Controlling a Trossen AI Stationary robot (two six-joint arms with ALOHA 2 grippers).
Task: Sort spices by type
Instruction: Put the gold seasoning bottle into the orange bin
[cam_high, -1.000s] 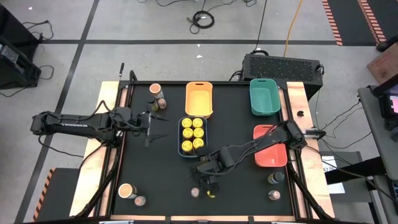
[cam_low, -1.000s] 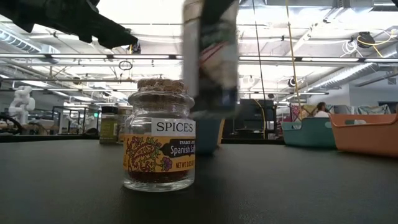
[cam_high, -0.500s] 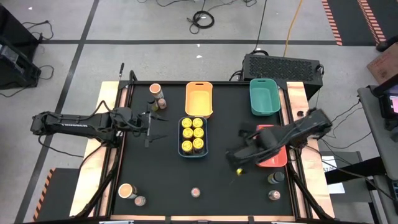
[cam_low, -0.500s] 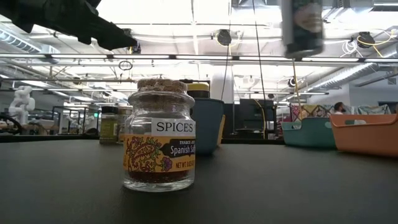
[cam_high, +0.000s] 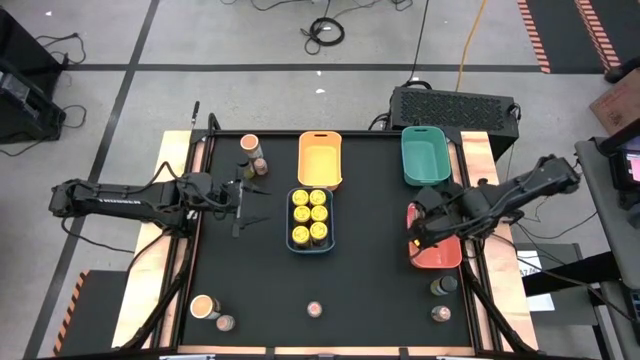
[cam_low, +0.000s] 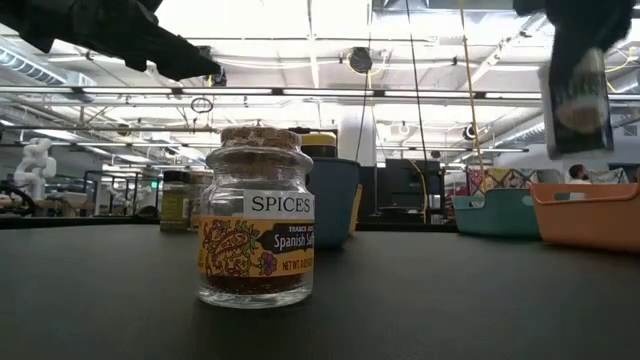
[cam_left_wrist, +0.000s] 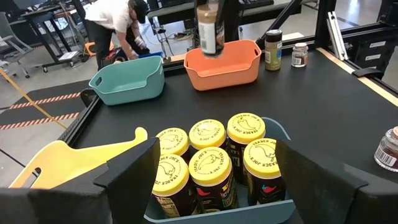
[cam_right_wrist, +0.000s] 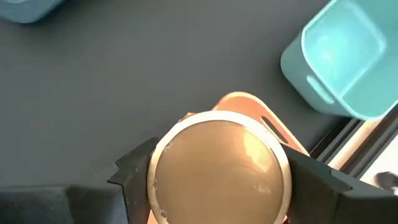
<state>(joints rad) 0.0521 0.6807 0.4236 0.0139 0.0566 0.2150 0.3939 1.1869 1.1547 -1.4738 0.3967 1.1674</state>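
My right gripper (cam_high: 415, 238) is shut on a spice jar (cam_low: 578, 95) with a tan round top (cam_right_wrist: 217, 168), above the near left corner of the red tray (cam_high: 440, 250). The left wrist view shows this jar (cam_left_wrist: 210, 28) upright above the tray. My left gripper (cam_high: 245, 205) waits open at the table's left, pointing at the blue tray (cam_high: 311, 222). Several yellow-lidded jars (cam_left_wrist: 211, 155) stand in the blue tray. A cork-topped jar (cam_low: 257, 230) stands on the mat near the front edge. My right gripper pinches the jar's side walls just below its top (cam_right_wrist: 163, 163), one finger (cam_right_wrist: 134, 171) on each side. The fingers come from above, slanting down. The jar hangs below them, a little tilted, lifted clear above the red tray.
A yellow tray (cam_high: 320, 158) and a teal tray (cam_high: 424, 155) lie at the far edge. Loose jars and tubs stand at the far left (cam_high: 252, 150), near left (cam_high: 205, 307) and near right (cam_high: 443, 287). Bare mat lies between the blue and red trays.
My right gripper has carried the jar from the near middle of the table, beside the cork-topped jar, toward the right edge and upward to the red tray. Its wrist has rolled on the way. The jar has stayed in the hold, clear of the table.
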